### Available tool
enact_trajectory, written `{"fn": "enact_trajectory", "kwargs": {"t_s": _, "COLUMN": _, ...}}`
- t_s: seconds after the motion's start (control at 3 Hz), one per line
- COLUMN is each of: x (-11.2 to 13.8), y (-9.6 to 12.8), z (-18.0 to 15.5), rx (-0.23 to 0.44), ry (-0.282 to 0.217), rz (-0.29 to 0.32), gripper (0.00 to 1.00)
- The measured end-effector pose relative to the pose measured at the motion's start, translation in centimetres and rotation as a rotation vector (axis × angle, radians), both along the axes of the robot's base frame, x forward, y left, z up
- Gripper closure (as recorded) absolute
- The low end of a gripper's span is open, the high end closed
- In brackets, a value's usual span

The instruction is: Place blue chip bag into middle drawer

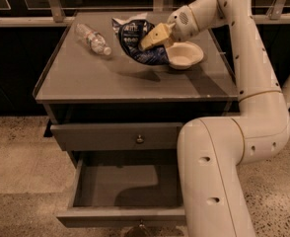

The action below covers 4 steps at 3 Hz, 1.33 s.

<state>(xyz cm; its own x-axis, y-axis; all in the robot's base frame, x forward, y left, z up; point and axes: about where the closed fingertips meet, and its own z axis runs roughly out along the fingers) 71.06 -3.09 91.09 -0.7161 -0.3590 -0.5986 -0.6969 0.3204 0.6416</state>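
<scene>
My camera: above the front of the cabinet (110,85), looking down, near.
My gripper (147,42): over the cabinet's top, clasping the blue chip bag (131,38).

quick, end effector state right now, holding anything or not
end effector: closed on the blue chip bag, held over the cabinet top beside the white bowl.

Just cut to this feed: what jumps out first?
The big white arm fills the right side, its end effector clamped on the blue chip bag just above the tabletop, beside a white bowl. Below, the middle drawer stands pulled open. A water bottle lies at the table's back left.
</scene>
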Motion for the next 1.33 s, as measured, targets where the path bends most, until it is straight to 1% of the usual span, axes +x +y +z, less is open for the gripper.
{"fn": "enact_trajectory", "kwargs": {"t_s": 0.33, "x": 0.3, "y": -0.3, "z": 0.9, "rx": 0.086, "ry": 0.017, "rz": -0.019, "gripper": 1.0}}
{"fn": "enact_trajectory", "kwargs": {"t_s": 0.67, "x": 1.0, "y": 0.1, "z": 1.1, "rx": 0.101, "ry": 0.009, "rz": -0.038, "gripper": 1.0}}
{"fn": "enact_trajectory", "kwargs": {"t_s": 1.0, "x": -0.1, "y": 0.7, "z": -0.5, "rx": 0.117, "ry": 0.134, "rz": -0.004, "gripper": 1.0}}
{"fn": "enact_trajectory", "kwargs": {"t_s": 1.33, "x": -0.4, "y": 1.1, "z": -2.5, "rx": 0.183, "ry": 0.273, "rz": 0.016, "gripper": 1.0}}
